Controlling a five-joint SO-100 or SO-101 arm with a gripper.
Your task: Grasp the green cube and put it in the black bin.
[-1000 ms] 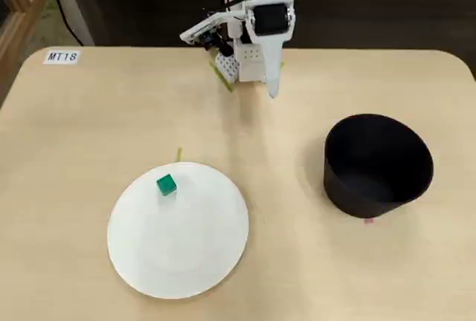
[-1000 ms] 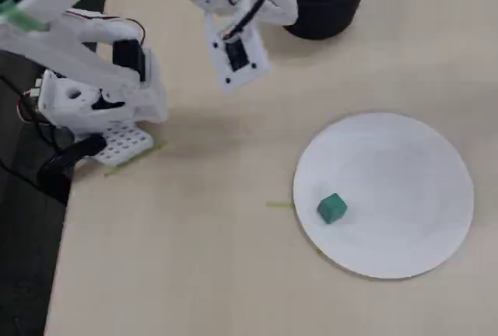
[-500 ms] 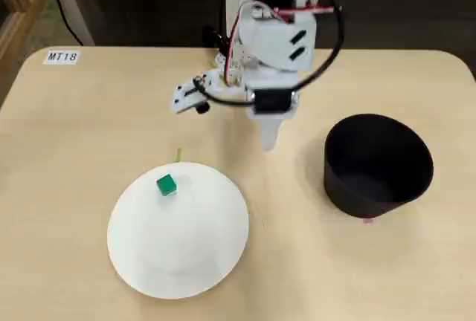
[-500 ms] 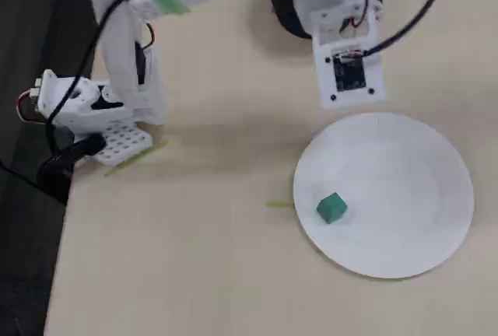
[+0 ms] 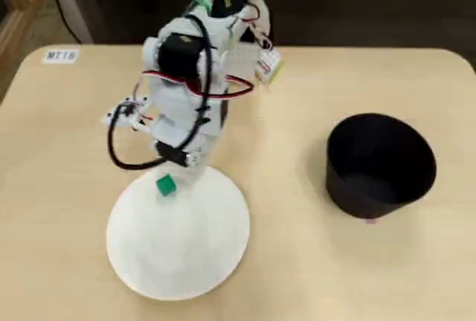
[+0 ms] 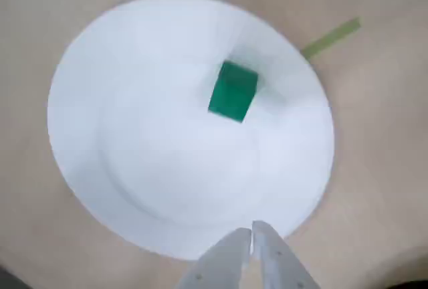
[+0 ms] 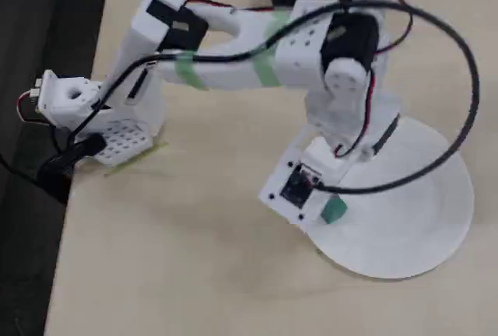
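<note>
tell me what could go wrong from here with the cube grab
The gripper hangs over the white plate rim with fingertips together; descending shut, it may knock the green cube away. The cube sits near the plate's edge and could slide off. The black bin sits well across the table.

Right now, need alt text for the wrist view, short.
A small bright green cube sits on a round white plate on a tan table. The white gripper enters from the bottom edge, fingertips nearly together above the plate's near rim, apart from the cube.
</note>
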